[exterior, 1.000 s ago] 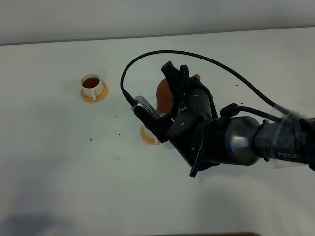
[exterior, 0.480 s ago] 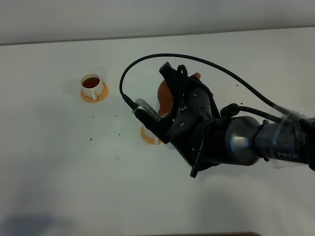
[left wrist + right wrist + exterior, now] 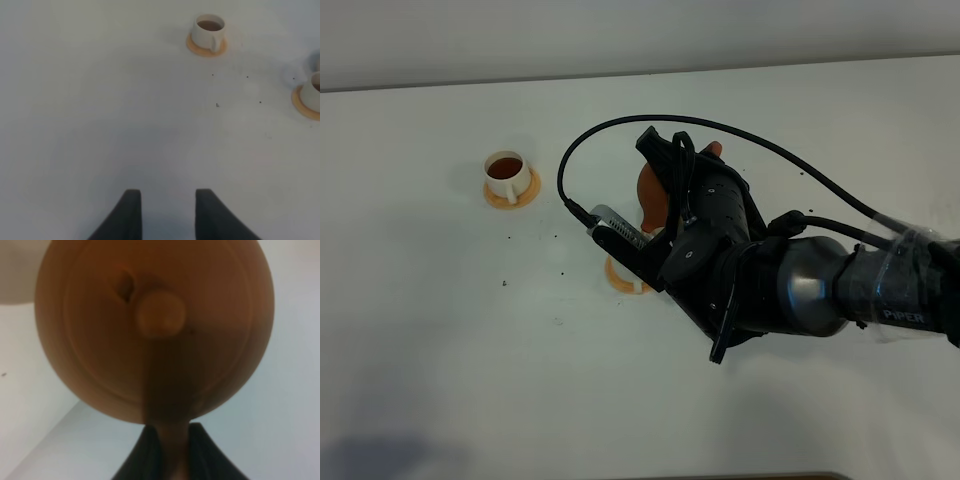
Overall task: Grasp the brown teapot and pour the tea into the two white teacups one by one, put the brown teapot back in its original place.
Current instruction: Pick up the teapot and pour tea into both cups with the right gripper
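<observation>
1 teapot [image 3: 648,190], 2 cups, 2 saucers. The left cup [image 3: 506,172] holds dark tea. The other cup [image 3: 316,90] is partly hidden under the arm in the high view, where its saucer [image 3: 618,276] shows. The white table [image 3: 420,320] carries dark specks, with a pale wall [image 3: 620,30] at its far edge. The right arm [image 3: 800,290] reaches in from the right with its wrist rolled. The right gripper [image 3: 172,442] clamps the teapot's handle mid-table, just beyond that saucer. The left gripper [image 3: 167,212] is over bare table, fingers apart, empty.

Right hand [image 3: 169,452] with brown teapot [image 3: 647,190] barely shifted.
</observation>
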Tool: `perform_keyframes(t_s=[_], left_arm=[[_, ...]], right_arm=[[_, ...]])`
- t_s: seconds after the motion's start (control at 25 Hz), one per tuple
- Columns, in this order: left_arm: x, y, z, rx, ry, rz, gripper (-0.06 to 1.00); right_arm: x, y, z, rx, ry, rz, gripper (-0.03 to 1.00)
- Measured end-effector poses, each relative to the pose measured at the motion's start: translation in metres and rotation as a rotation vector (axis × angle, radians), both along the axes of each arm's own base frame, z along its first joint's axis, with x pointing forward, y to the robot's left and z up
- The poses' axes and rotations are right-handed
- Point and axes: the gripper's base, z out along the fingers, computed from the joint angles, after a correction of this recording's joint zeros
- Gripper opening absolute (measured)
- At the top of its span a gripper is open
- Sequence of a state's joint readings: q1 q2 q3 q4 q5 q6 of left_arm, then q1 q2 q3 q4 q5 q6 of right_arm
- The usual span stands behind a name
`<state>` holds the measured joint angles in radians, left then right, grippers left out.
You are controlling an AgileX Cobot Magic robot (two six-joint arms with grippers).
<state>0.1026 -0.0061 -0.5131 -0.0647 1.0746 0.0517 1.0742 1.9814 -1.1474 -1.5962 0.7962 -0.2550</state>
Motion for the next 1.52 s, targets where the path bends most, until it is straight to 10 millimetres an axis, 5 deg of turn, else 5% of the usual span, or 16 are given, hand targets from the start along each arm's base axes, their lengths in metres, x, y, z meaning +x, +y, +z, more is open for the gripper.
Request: perform_keyframes(t_s=[1.52], left_arm=[[0.0000,0.0000,0.0000,0.000,0.000,0.000,0.27]], right_arm=[[-0.0045,0.0082,0.0028,-0.041,-0.042,0.089,0.09]])
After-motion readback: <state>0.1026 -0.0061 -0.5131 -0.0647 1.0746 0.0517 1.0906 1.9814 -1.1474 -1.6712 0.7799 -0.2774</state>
